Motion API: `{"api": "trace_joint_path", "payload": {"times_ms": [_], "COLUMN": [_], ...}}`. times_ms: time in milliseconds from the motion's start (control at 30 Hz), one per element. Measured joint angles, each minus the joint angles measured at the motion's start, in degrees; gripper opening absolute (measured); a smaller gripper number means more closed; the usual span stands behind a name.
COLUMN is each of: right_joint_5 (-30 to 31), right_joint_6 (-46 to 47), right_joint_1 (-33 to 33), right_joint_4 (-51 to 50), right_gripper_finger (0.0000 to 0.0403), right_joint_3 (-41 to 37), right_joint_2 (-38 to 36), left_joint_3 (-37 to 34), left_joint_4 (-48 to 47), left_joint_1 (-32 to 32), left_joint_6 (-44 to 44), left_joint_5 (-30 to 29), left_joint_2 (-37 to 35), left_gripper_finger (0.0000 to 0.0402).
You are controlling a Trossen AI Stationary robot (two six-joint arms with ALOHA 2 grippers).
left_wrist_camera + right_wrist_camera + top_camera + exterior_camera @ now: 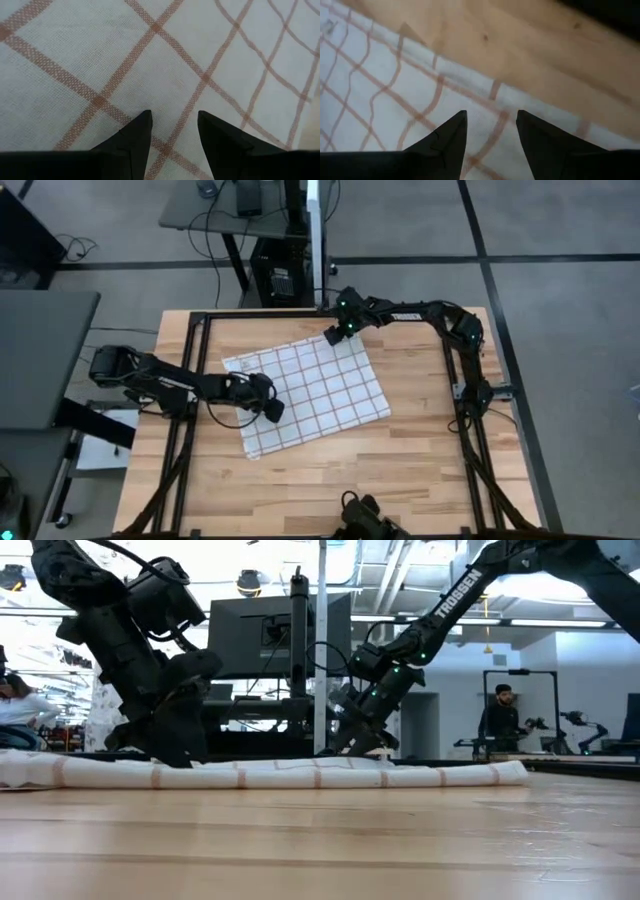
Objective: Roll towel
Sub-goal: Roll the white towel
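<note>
towel [308, 395]: spread flat mid-desk [400, 470], turned at an angle to the desk edges, checked pattern up. No roll started that I can see.
left pincer [272, 409]: down on the cloth near its left side, well inside the edge. Fingers [131, 142] parted with cloth showing between them, nothing gripped. Looks placed to pin or bunch fabric, not to lift an edge.
right pincer [338, 334]: at the far corner of the towel, tips straddling the hem where cloth meets wood. Open, not clamped yet.
why: my read is the right one takes the hem to start the roll while the left steadies the sheet.
risk: a thin hem lying flat on wood is easy for the tips to skate over.
</note>
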Motion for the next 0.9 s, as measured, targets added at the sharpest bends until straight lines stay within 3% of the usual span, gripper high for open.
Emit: {"api": "trace_joint_path", "payload": {"times_ms": [200, 333, 533, 733, 900], "right_joint_5": [0.44, -4.16, -4.6, 3.3, 4.32], "right_joint_6": [0.63, -1.76, -6.6, -8.46, -8.67], "right_joint_1": [-2.44, -2.97, -1.02, 1.29, 1.53], "right_joint_4": [2.31, -8.2, -18.98, -15.94, -16.18], "right_gripper_finger": [0.0162, 0.0162, 0.0162, 0.0162, 0.0162], "right_joint_3": [1.68, 4.62, 5.69, 5.69, 5.8], "right_joint_2": [0.0, -0.11, -0.11, 0.11, 1.01], "left_joint_3": [-0.02, 0.07, 0.83, 0.96, 0.96], "left_joint_4": [0.2, 0.24, 0.05, 0.07, 0.07], "left_joint_1": [-0.03, -0.03, 0.3, 0.34, 0.34], "left_joint_6": [-0.09, -0.11, 1.22, 1.88, 1.61], "left_joint_5": [0.18, 0.63, 0.8, 0.7, 0.56], "left_joint_2": [0.02, 0.01, 0.02, 0.02, 0.01], "left_gripper_finger": [0.0146, 0.0146, 0.0146, 0.0146, 0.0146]}}
